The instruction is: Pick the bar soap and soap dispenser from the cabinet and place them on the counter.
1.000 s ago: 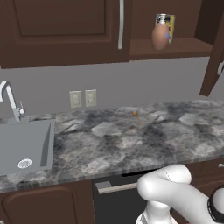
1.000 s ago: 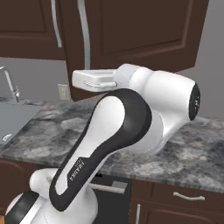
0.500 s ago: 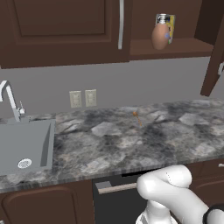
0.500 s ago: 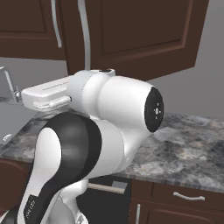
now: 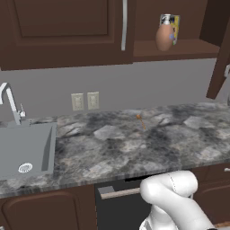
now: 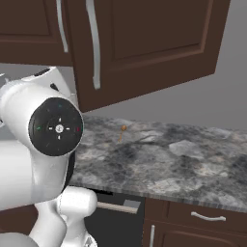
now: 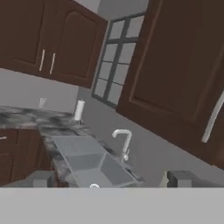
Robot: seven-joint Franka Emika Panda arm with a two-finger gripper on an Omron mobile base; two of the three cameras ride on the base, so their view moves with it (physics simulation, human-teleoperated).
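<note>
Small orange item [image 5: 140, 121] lies on counter [image 5: 117, 148]. Soap dispenser [image 5: 164, 35] upright on cabinet [image 5: 179, 47] shelf. Gripper [image 7: 111, 181] fingers spread, empty, aimed toward sink [image 7: 94, 164]. Swing up to the shelf, square on the bottle's body.

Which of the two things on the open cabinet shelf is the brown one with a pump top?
The soap dispenser, the pear-shaped brown bottle standing in front. The other is a flat yellow-and-blue box behind it.

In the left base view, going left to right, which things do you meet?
Faucet → sink → wall outlets → silver cabinet handle → small orange item on the counter → soap dispenser on the cabinet shelf.
</note>
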